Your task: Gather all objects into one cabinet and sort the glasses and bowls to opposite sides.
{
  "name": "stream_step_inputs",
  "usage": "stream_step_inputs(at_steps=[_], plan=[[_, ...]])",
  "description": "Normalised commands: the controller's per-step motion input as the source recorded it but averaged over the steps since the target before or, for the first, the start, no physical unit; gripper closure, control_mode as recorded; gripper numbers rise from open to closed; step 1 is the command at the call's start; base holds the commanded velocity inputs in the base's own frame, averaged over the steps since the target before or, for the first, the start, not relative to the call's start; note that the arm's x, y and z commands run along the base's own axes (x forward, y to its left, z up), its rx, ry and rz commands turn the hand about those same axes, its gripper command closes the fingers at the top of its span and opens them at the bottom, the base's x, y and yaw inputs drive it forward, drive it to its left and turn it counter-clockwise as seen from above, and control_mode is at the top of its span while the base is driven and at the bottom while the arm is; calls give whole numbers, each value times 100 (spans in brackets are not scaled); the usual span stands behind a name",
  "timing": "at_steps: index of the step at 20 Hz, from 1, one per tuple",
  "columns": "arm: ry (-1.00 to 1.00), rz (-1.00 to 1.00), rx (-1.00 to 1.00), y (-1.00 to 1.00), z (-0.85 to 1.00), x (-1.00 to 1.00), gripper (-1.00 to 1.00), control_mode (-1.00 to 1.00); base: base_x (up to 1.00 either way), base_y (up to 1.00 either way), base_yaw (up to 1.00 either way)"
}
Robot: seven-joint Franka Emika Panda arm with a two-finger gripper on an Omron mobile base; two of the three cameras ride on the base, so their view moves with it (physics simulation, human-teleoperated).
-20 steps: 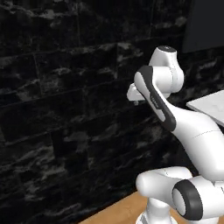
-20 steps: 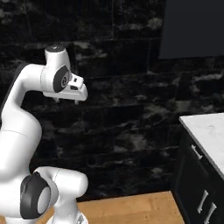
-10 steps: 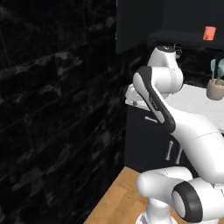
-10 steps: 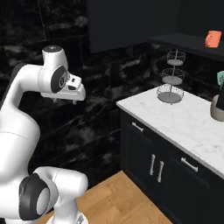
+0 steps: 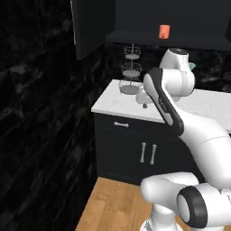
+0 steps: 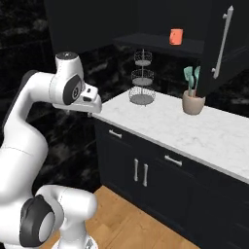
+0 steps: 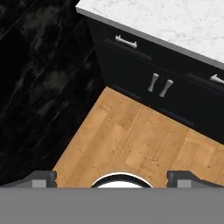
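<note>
The tool point(image 7: 112, 177) hangs with its fingers spread wide and nothing between them, pointing down at the wooden floor point(image 7: 131, 140) in front of the low black cupboards point(image 7: 166, 87). In the right base view the tool point(image 6: 90, 108) sits at the end of the bent white arm, just off the near left corner of the white marble worktop point(image 6: 194, 131). The orange cup point(image 6: 176, 36) stands upright on the shelf of the black wall cabinet point(image 6: 160, 44), whose tall door point(image 6: 223, 44) with its long silver bar handle is swung open to the right. Below the shelf, the three-tier wire basket stand point(image 6: 141, 78) rests on the worktop near its back edge, and a beige pot of utensils point(image 6: 193, 102) stands further right, well apart from the stand.
</note>
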Motion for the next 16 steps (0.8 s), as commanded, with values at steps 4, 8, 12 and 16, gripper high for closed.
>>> stream_step_inputs(at_steps=[4, 8, 12, 16], plan=[[0, 0, 0, 0, 0, 0, -100, 100, 14, 18, -5], [0, 0, 0, 0, 0, 0, -100, 100, 39, -3, -56], [0, 0, 0, 0, 0, 0, -100, 100, 49, 0, -67], [0, 0, 0, 0, 0, 0, -100, 100, 26, 13, -27]])
